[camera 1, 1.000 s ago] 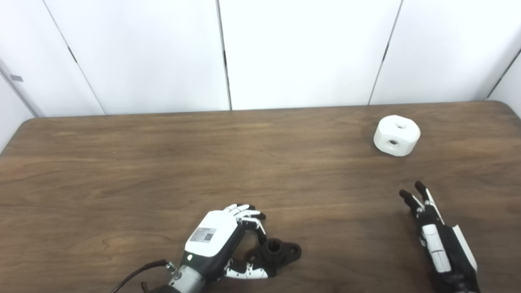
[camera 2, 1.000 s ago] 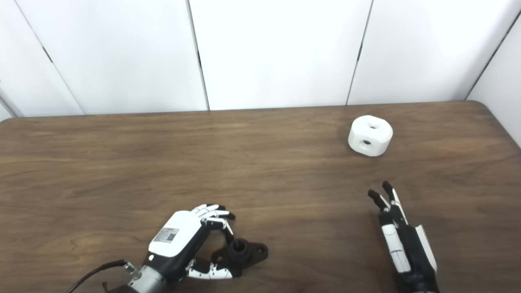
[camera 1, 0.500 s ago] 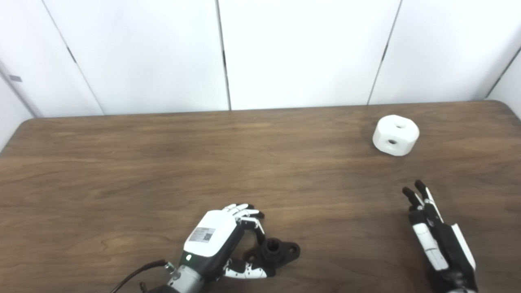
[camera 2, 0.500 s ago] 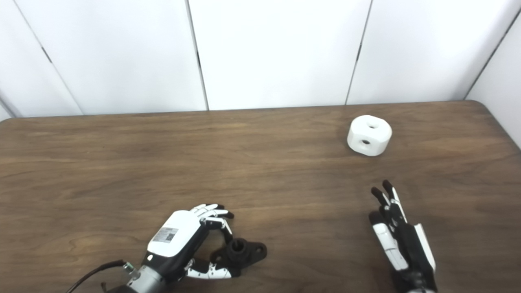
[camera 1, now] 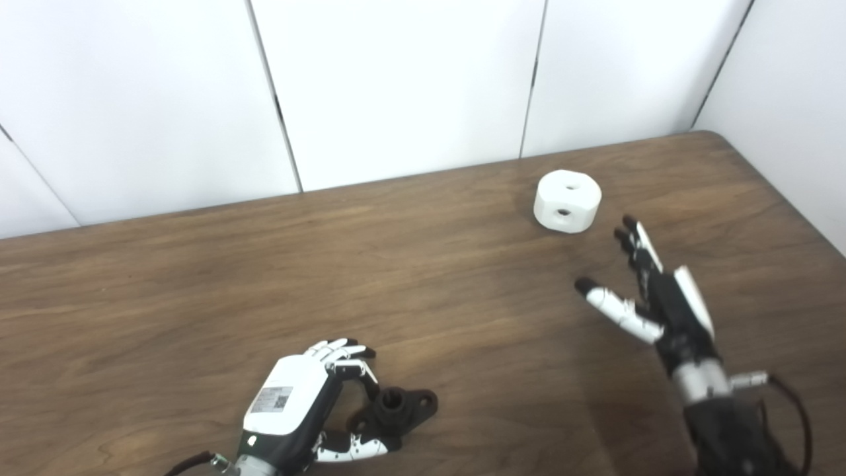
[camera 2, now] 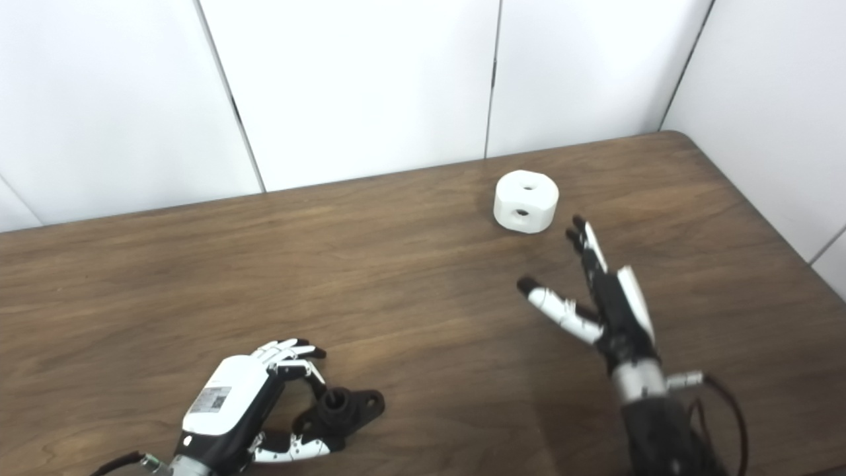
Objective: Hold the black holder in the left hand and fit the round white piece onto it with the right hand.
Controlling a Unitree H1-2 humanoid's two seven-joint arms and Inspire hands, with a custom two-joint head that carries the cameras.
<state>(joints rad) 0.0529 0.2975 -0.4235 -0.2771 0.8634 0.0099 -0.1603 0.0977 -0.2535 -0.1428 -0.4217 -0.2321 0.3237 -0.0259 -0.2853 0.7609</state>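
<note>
Fingers and thumb of the left hand (camera 1: 291, 403) curl around the black holder (camera 1: 396, 408), which lies on the wooden table (camera 1: 198, 297) near its front edge. Right hand (camera 1: 661, 301) hovers with fingers spread and grasps nothing, just beside the round white piece (camera 1: 567, 201), which sits far back on the right.

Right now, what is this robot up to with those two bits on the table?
It is starting an assembly job. The left hand is curled around the black holder, which sits on the wooden table near the front edge. The right hand is open, fingers spread, reaching toward the round white piece near the back, with a gap between them. Nothing has been fitted together yet.
</note>
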